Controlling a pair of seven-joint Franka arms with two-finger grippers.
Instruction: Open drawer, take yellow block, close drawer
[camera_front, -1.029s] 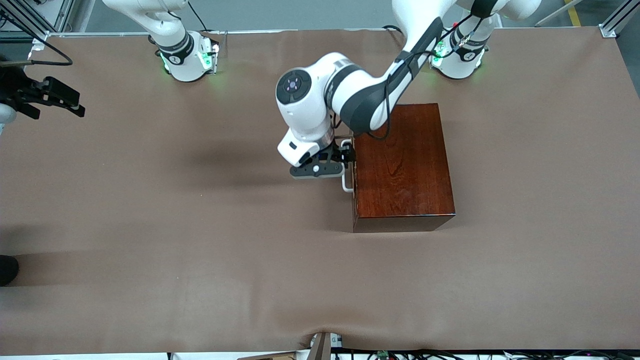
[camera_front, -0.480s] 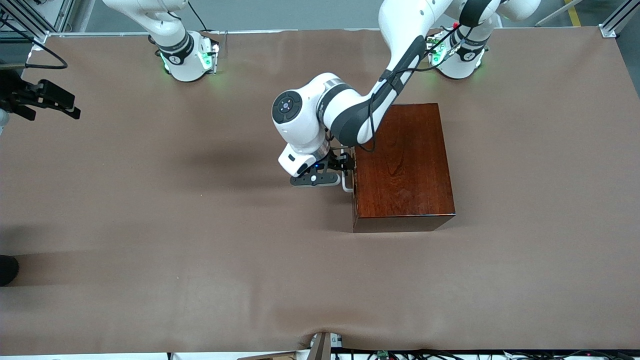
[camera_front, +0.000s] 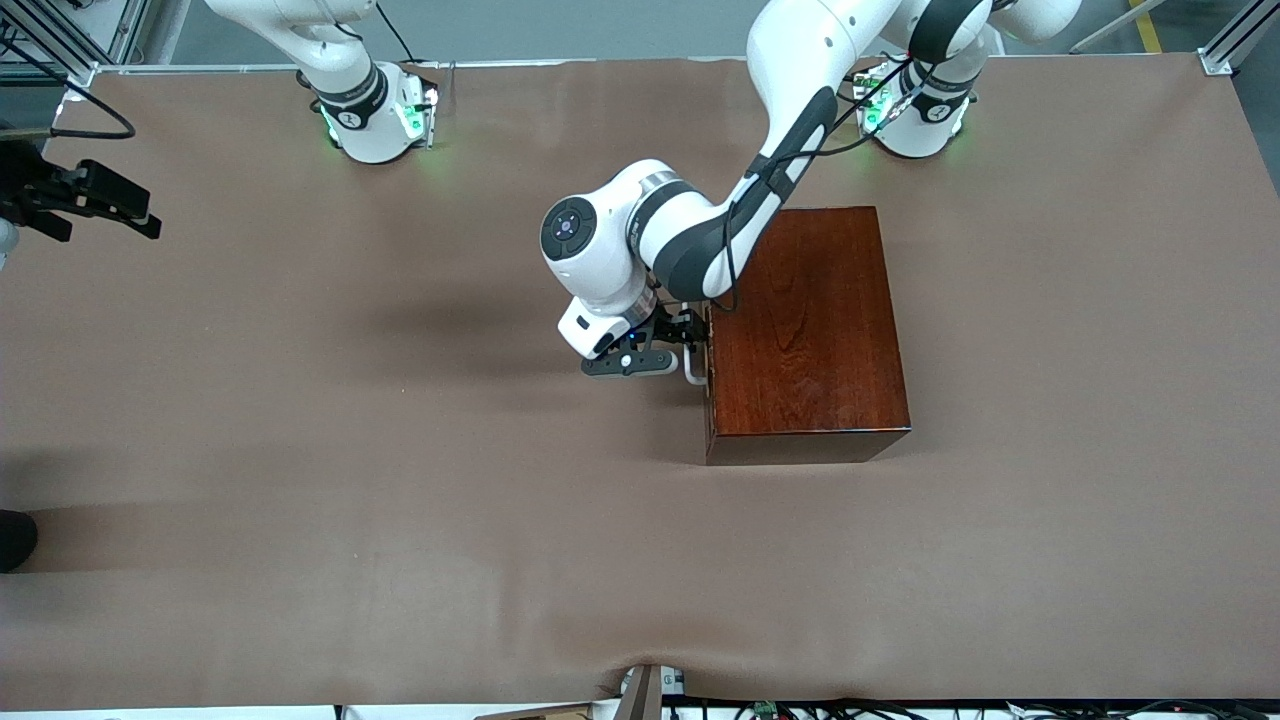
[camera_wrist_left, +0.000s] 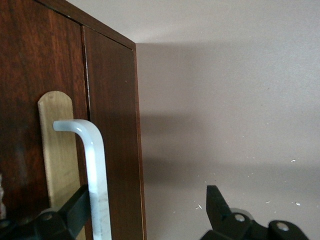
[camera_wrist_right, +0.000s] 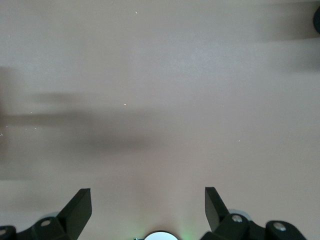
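Drawer (camera_front: 708, 350): shut, flush in the face of the dark wooden box (camera_front: 808, 330) that looks toward the right arm's end of the table.
Handle (camera_wrist_left: 95, 175): white, U-shaped, on a pale wood plate.
Left gripper (camera_front: 690, 338): at the drawer front, fingers spread wide; one finger (camera_wrist_left: 75, 207) sits against the handle, the other clear of the box.
Right gripper (camera_front: 100, 205): waits above the table (camera_front: 300, 450) edge, fingers wide, holding nothing.
Yellow block: not visible.
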